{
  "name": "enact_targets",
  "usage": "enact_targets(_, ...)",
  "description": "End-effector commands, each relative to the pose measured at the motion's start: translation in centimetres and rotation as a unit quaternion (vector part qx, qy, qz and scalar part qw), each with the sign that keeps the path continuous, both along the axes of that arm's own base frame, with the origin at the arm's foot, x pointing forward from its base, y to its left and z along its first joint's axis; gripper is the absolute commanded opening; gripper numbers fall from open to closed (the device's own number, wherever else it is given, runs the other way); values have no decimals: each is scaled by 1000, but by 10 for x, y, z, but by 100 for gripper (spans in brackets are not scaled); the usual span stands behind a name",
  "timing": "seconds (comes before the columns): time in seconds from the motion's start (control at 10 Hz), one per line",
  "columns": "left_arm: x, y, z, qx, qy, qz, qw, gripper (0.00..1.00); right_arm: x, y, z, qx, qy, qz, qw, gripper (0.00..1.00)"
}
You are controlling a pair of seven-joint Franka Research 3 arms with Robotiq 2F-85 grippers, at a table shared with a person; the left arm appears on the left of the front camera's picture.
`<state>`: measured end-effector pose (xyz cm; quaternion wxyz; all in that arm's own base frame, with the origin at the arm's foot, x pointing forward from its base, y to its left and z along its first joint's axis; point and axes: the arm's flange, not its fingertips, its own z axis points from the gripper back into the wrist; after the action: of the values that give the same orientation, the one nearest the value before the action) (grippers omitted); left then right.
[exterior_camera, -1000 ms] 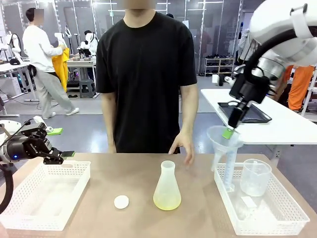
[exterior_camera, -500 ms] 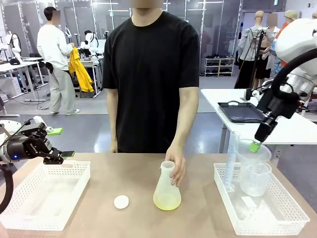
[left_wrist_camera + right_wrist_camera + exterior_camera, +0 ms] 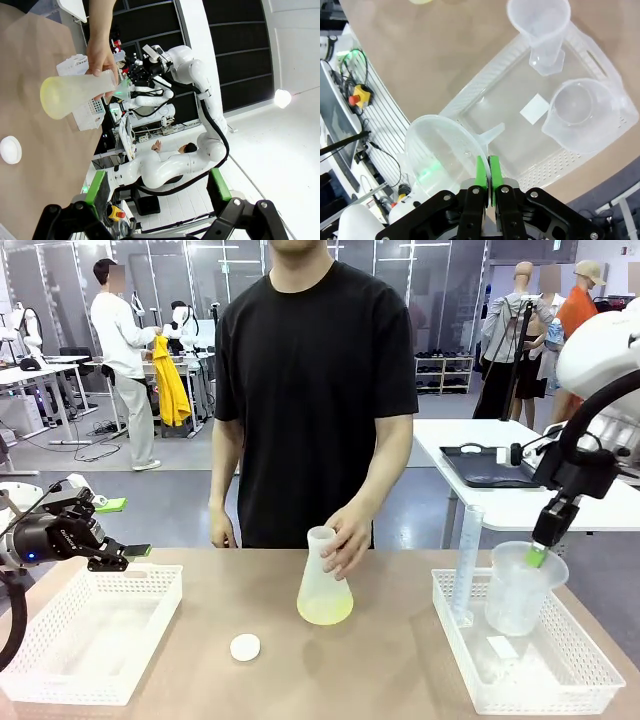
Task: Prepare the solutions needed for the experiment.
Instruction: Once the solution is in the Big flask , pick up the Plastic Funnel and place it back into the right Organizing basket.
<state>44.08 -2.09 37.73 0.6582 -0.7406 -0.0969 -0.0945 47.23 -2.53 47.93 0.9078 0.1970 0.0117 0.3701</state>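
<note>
- Currently the solutions are showing as a shallow, pale yellow-green, see-through layer in the bottom of a frosted conical flask.
- A person's hand is gripping that flask by the neck and tipping it over the middle of the surface. Whether its base is touching down is hard to tell.
- In the left wrist view the liquid is pooling at the wide end of the tilted flask.
- A white cap is lying on the surface near the flask, apart from it.
- The right basket is holding an upright graduated cylinder, a beaker and a paper slip lying flat on its floor.
- The right end effector is pressed together, pinching the rim of a clear funnel and hanging over the right basket.
- In the front view the funnel and the beaker are overlapping, so their outlines are hard to separate.
- The left end effector is spread wide, gripping nothing, hovering by the far left rim of the left basket.
- The right arm is being cut off by the picture's edge.
</note>
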Motion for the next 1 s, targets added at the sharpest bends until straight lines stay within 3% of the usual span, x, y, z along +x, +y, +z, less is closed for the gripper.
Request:
enact_targets(0.0,-1,-1,3,-5,-2,3,1000,100,-3,10,-13,-42,36,-31,998,0)
enact_targets(0.5,-1,-1,3,-5,-2,3,1000,100,-9,29,-32,-51,77,-31,995,0)
enact_targets(0.9,-1,-1,3,-5,-2,3,1000,100,-10,34,-40,-63,83,-46,994,42)
